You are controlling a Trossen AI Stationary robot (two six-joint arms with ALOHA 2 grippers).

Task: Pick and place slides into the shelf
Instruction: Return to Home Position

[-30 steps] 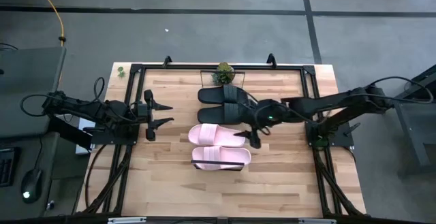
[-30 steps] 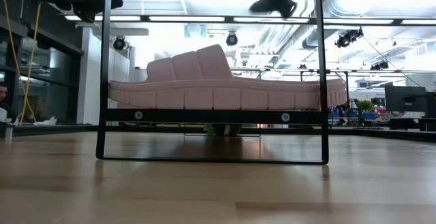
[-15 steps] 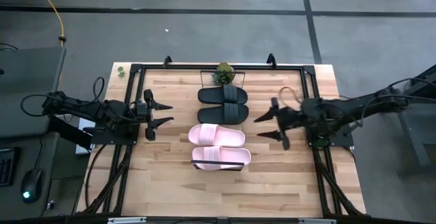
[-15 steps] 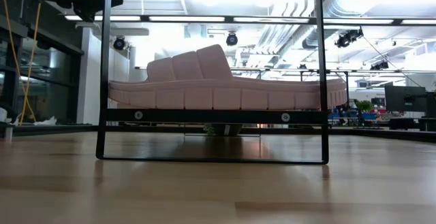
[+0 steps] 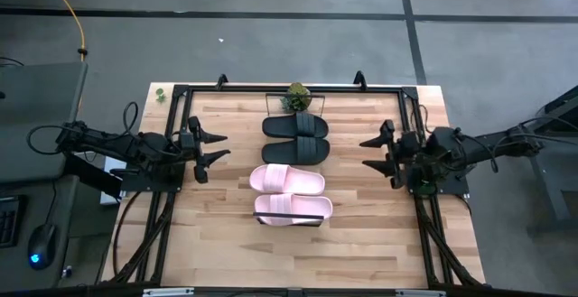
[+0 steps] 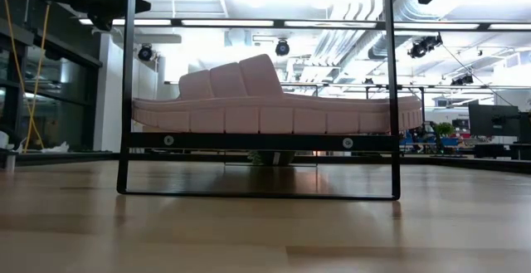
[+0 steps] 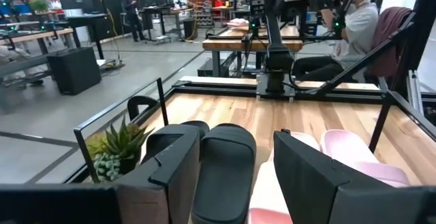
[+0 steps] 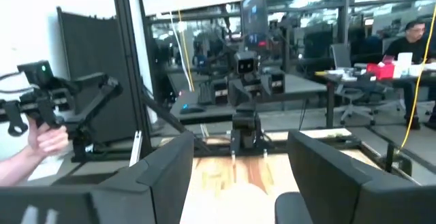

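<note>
Right fingers [image 5: 377,140] and my left fingers [image 5: 209,137] gape wide, empty; all slides [image 5: 287,180] lie between them, long axes arm-to-arm.

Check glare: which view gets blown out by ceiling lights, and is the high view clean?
Low view: ceiling lights wash out the background behind the pink slide on the shelf, leaving its frame backlit. High view: even light, no glare on the table.

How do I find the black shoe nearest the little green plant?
Look at the wooden table: four slides lie in a row down its middle. At the end with the small green plant are two black ones. Yours is the black slide next to the plant; the other black slide lies beside the pink ones.
</note>
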